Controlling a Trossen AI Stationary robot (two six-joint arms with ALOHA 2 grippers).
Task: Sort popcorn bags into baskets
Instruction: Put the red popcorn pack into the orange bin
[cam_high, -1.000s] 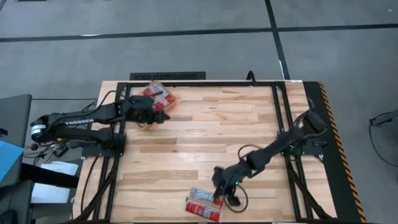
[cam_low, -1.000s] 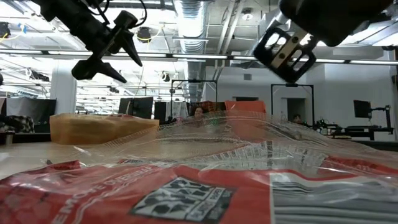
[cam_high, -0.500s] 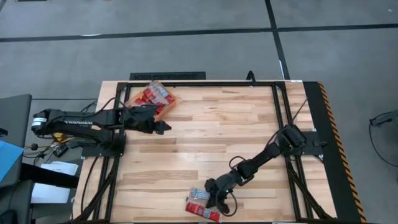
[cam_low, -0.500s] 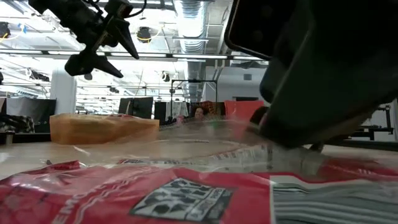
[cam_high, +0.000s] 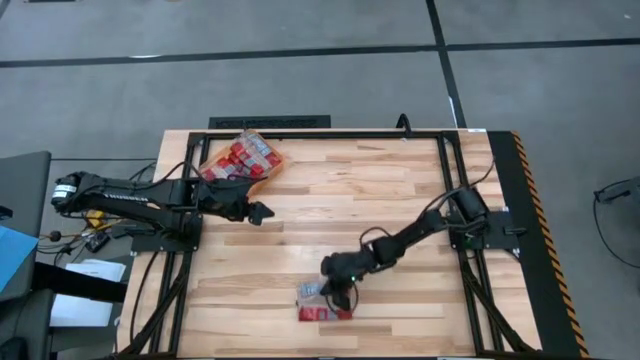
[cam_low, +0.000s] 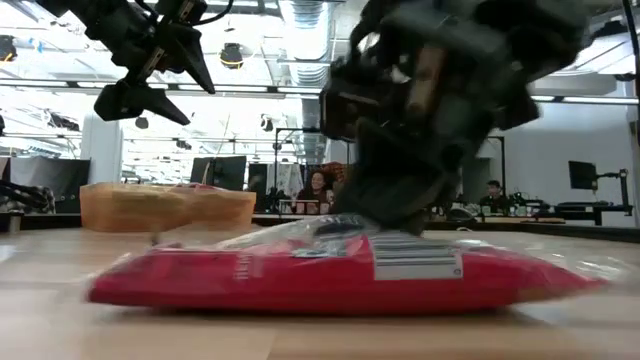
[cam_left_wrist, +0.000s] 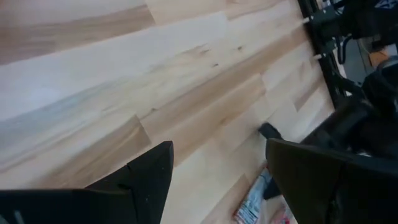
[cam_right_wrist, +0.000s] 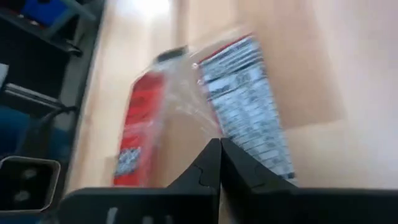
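Note:
A red popcorn bag (cam_high: 318, 304) with a grey-white label lies near the table's near edge; the low view shows the bag (cam_low: 300, 280) flat on the wood. My right gripper (cam_high: 333, 290) sits over it, shut on its clear wrap. My left gripper (cam_high: 262, 212) hovers open above bare table, just near-side of the orange basket (cam_high: 262, 178). The basket stands at the far left and holds several red popcorn bags (cam_high: 238, 155). In the low view the left gripper (cam_low: 165, 95) hangs high, with the basket (cam_low: 165, 206) behind. My right gripper (cam_right_wrist: 219, 144) pinches the bag's clear wrap (cam_right_wrist: 189, 106) between its two fingers, beside the label panel (cam_right_wrist: 242, 112). The fingers slant down at it from the table's right side. The wrap is drawn up toward the gripper (cam_low: 395, 215), while the bag's underside rests on the table.
A black frame rail (cam_high: 330, 134) runs along the table's far edge and down both sides. Open wood (cam_high: 340, 210) lies between the two arms. The left wrist view shows the bag (cam_left_wrist: 254, 199) and the right arm (cam_left_wrist: 360, 124) beyond bare planks.
My right gripper came down on the bag, then moved away from the near edge toward the table's middle, dragging the bag along the table. My left gripper drew back from the basket toward the near side, leaving the bags in the basket uncovered.

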